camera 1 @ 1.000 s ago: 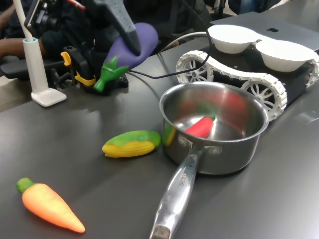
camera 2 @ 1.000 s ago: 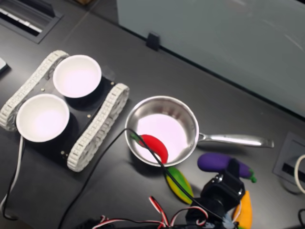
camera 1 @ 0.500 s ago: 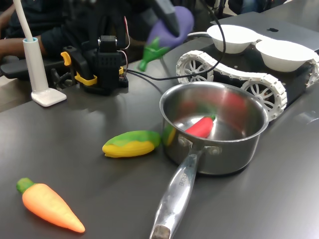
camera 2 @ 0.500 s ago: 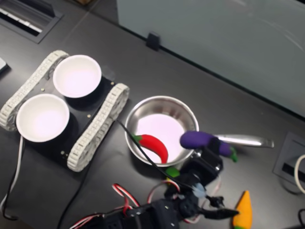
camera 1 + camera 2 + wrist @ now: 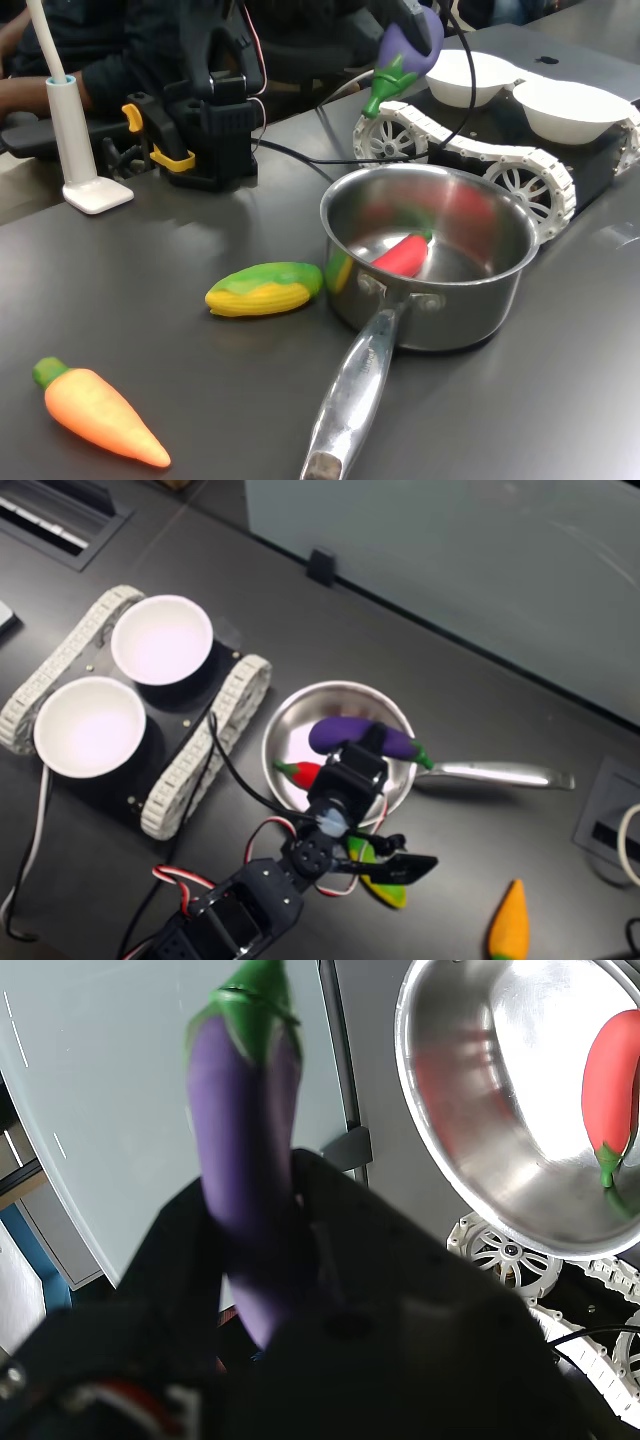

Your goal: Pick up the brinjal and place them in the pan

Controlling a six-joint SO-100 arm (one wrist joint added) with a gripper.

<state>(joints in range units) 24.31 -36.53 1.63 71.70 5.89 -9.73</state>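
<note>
Glossy purple brinjal [image 5: 412, 38] with a bright green cap, above a shiny silver pan [image 5: 430, 262] holding a red chilli [image 5: 402, 254] with a green stem. Yellow corn [image 5: 264, 288] with green husk and an orange carrot [image 5: 98, 411] with a green top on the dark grey tabletop [image 5: 150, 270]. Two white bowls [image 5: 128, 683] on a black vehicle with white tracks [image 5: 205, 747].

Near me on dark table [image 5: 150, 260]: toy corn [image 5: 264, 288], orange carrot [image 5: 98, 411] apart from it. Two white bowls [image 5: 161, 639] [image 5: 89, 726] sit on tracked white vehicle [image 5: 190, 765]. Red chilli [image 5: 402, 254] lies nearby. White stand [image 5: 78, 140] upright.
</note>
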